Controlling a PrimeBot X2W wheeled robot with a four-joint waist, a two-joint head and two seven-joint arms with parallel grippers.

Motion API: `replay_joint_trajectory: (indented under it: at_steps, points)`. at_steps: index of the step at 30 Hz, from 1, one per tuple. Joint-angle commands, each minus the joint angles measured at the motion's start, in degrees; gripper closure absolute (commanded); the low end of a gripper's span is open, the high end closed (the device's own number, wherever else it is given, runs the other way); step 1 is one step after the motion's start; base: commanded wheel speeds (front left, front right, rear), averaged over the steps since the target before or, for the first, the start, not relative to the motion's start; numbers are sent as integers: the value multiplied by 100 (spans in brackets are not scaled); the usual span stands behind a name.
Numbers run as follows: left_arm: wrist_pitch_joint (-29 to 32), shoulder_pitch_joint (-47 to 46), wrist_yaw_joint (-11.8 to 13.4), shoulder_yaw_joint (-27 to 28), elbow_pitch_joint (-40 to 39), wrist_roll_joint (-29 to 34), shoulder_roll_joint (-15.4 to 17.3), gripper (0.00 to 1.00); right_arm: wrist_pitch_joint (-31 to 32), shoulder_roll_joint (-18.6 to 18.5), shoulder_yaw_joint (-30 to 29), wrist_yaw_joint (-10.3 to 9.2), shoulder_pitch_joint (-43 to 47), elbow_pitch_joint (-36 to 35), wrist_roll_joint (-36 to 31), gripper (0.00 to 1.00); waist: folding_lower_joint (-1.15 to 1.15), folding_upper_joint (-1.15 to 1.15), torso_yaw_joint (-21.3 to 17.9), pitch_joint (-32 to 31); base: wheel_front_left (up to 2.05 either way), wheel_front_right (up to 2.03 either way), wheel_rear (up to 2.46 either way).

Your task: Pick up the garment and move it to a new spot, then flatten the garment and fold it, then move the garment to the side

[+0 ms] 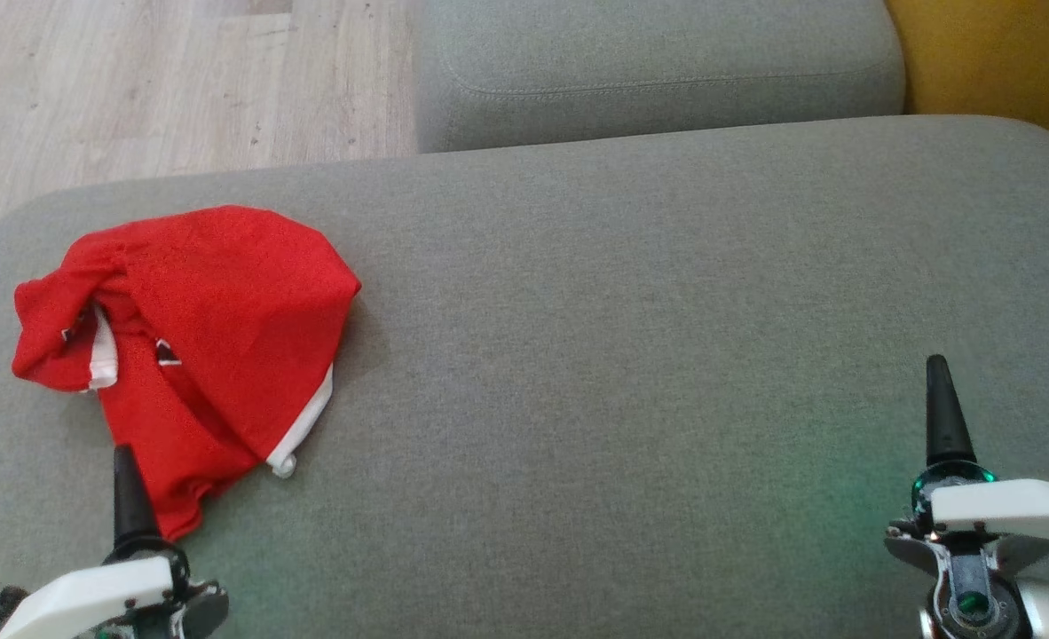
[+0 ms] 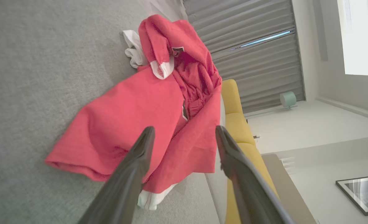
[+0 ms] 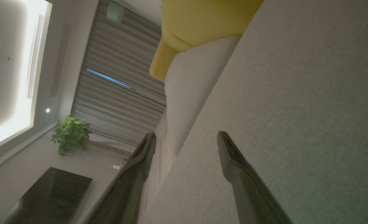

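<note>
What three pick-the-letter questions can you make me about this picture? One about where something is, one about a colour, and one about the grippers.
1. Where is the shirt?
A) on the floor
B) on the sofa, at the robot's left
C) on a chair

2. What colour is the shirt?
A) blue
B) all yellow
C) red with white edges

3. How are the two grippers?
A) both open, holding nothing
B) both shut on the shirt
C) one open, one shut

Answers:
1 B: the shirt lies crumpled on the grey sofa, just ahead of the left gripper.
2 C: the cloth is red and white trim peeks out.
3 A: the fingers of the left gripper and the right gripper stand wide apart and grip nothing.
</note>
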Motion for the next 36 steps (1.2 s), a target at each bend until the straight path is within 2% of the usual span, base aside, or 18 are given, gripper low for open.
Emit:
replay_joint_trajectory:
  at_steps: [1,17,36]
  points:
    - [-56,-266,-14,96,-263,200,48,0,-78,-29,69,16,-295,-266,-220,0,0,0,-2,4,0,0,0]
    - [-325,-174,93,-399,-824,1921,55,0,-349,-34,303,21,-313,-568,-2038,0,0,0,-23,26,0,0,0]
    - [-660,-99,192,-985,-975,3981,63,0,-687,-41,676,29,-285,-686,-3865,0,0,0,-27,44,0,0,0]
